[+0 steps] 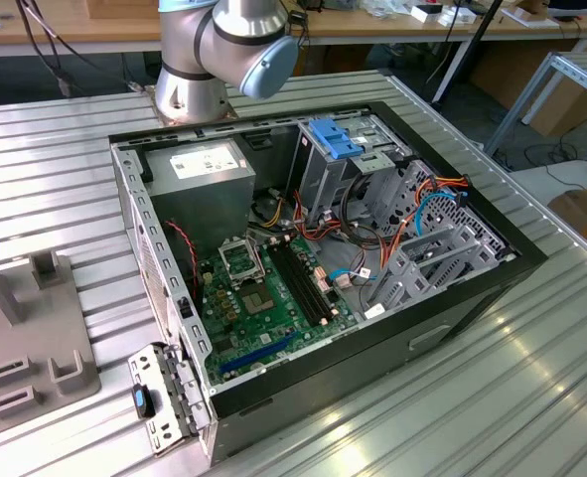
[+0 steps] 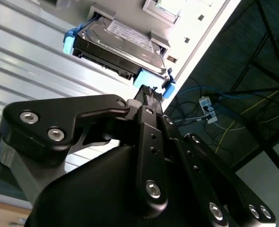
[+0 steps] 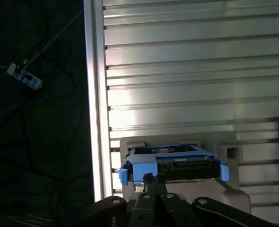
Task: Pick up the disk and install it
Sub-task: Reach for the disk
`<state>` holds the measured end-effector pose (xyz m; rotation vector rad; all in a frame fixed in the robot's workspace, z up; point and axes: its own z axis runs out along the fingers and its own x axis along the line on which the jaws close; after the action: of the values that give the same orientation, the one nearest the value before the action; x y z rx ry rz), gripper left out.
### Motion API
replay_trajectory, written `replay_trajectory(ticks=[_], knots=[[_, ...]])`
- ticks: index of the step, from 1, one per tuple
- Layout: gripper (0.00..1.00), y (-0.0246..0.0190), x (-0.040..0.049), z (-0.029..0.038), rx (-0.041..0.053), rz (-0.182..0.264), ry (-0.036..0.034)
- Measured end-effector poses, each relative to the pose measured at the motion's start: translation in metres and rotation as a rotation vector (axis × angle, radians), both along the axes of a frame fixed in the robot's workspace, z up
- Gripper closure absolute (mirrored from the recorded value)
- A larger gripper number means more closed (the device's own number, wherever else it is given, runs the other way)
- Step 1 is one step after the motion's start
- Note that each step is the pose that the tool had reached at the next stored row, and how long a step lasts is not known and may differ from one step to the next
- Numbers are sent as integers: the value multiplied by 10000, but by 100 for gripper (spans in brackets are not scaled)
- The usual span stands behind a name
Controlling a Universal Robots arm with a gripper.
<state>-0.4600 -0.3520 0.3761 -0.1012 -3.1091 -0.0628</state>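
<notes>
The black linked end effector [image 2: 151, 93] has its tip above the disk [image 2: 120, 40], a silver rectangular hard drive framed by bright blue plastic side rails. In both wrist views the tip overlaps the blue tab at the drive's near end [image 3: 149, 178], but I cannot tell whether it is touching it or still short of it. The end effector is fully shut, but I cannot tell whether it has any hold on the disk [image 3: 177, 163].

The disk stands on its long edge ahead of the end effector, seated in a pale grey moulded holder [image 3: 233, 196] with low posts standing at its sides. Its silver label plate faces sideways and its connector edge shows along one long side in the second wrist view. The holder rests on the ribbed aluminium tabletop [image 3: 191, 71], which runs on beyond the disk, away from the end effector. Beside the end effector and the disk the tabletop ends at a straight edge. Past it lies a dark floor with loose cables and a white power strip [image 3: 25, 75].

In the exterior view the silver arm [image 1: 223, 50], with its pale blue joint cap, rises from the tabletop [image 1: 531, 378] just behind an open black computer case [image 1: 512, 268] lying on its side. Inside are a green motherboard [image 1: 263, 308], a grey metal box with a white label [image 1: 199, 169], a light-blue ridged plastic latch [image 1: 335, 137] on the metal drive cage, and bundles of red, orange and blue wires. A grey moulded fixture block [image 1: 25, 348] sits on the tabletop at the exterior view's left.
</notes>
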Motion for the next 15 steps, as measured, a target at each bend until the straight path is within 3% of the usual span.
replay_trajectory(ticks=[15], knots=[[89,0,-29,-27,4,-1,0]])
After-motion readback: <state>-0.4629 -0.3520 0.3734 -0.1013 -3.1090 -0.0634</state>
